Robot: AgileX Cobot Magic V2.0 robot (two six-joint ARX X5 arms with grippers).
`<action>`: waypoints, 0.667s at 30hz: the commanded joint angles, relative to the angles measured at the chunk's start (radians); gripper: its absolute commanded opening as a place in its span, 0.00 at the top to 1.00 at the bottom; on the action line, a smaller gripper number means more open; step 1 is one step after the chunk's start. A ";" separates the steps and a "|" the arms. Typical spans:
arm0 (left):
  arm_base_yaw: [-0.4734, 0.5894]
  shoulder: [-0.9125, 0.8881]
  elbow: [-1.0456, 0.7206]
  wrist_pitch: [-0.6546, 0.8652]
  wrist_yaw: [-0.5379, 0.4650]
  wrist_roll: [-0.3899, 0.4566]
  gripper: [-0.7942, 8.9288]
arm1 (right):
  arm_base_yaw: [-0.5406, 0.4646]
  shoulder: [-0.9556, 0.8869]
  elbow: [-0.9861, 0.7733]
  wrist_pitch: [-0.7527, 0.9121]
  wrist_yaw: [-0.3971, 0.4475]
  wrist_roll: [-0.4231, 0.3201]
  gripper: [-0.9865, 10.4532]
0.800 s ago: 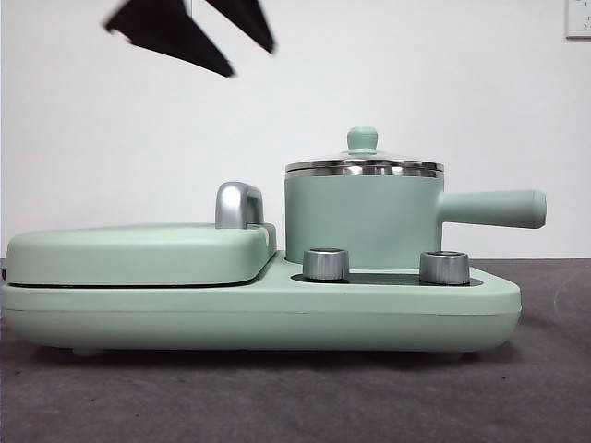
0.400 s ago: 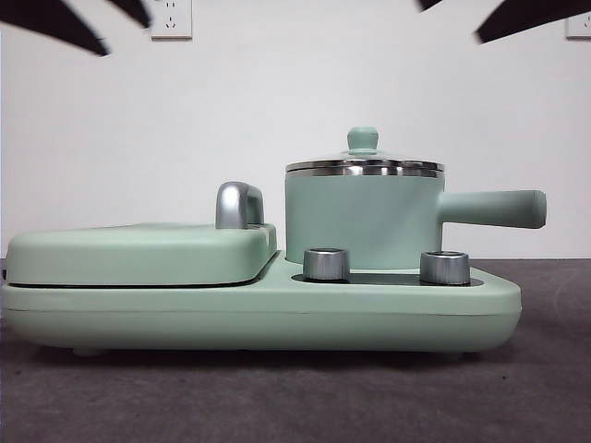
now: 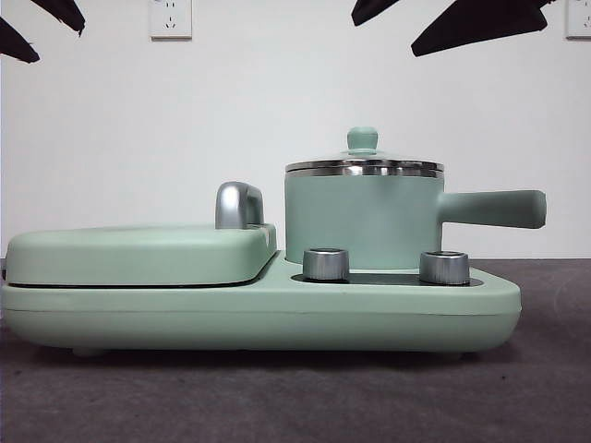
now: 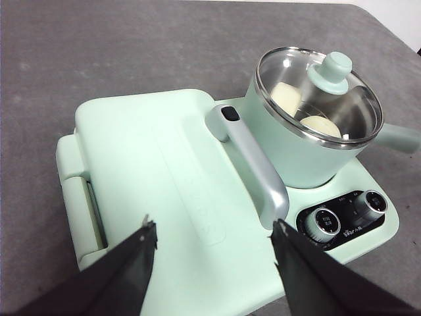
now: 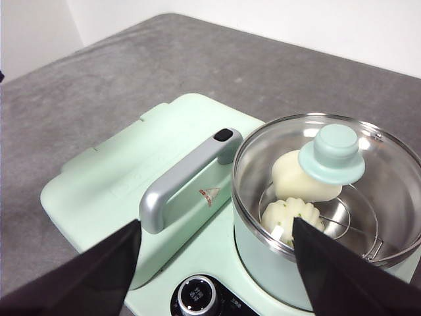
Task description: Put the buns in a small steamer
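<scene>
In the front view, the small steamer (image 3: 363,214) stood lidded on the mint-green cooker base (image 3: 259,314), beside the closed griddle plate (image 3: 138,254) with its chrome handle (image 3: 238,204); two control knobs (image 3: 325,263) sat in front of the steamer, and the base rested on the grey surface (image 3: 295,397). Black fingers showed only at the top corners, high above the appliance. In the left wrist view, the left gripper (image 4: 214,240) hung above the griddle plate with its fingers (image 4: 135,263) set wide apart and empty; the steamer lay well beyond them, its glass lid (image 4: 319,92) in place, with the buns (image 4: 287,97) visible through it. In the right wrist view, the right gripper (image 5: 217,247) hung over the steamer's near rim, fingers (image 5: 105,270) spread apart and empty. The smooth bun (image 5: 296,176) and the ridged bun (image 5: 289,217) lay touching on the steel rack inside, beneath the lid knob (image 5: 331,157).
</scene>
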 commanded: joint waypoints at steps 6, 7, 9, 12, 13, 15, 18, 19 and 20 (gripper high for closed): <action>-0.003 -0.009 0.008 0.007 0.006 -0.004 0.91 | 0.007 -0.001 0.010 0.013 0.004 0.004 0.90; -0.003 -0.009 0.008 0.004 0.006 -0.003 0.91 | 0.007 -0.001 0.010 0.013 0.003 0.004 0.90; -0.003 -0.009 0.008 -0.013 0.007 -0.002 0.91 | 0.007 -0.002 0.010 0.007 -0.019 0.003 0.90; -0.003 -0.014 0.008 -0.038 0.007 -0.001 0.91 | 0.006 -0.002 0.010 0.014 -0.018 0.003 0.90; -0.003 -0.014 0.008 -0.035 0.007 -0.002 0.91 | 0.006 -0.002 0.010 0.014 -0.019 0.003 0.90; -0.003 -0.014 0.008 -0.026 0.007 -0.001 0.91 | 0.006 -0.002 0.010 0.014 -0.018 0.003 0.90; -0.003 -0.014 0.008 -0.027 0.007 -0.002 0.91 | 0.006 -0.002 0.010 0.014 -0.018 0.003 0.90; -0.003 -0.014 0.008 -0.027 0.007 -0.002 0.91 | 0.006 -0.002 0.010 0.014 -0.018 0.003 0.90; -0.003 -0.014 0.008 -0.026 0.007 -0.001 0.91 | 0.006 -0.002 0.010 0.014 -0.018 0.003 0.90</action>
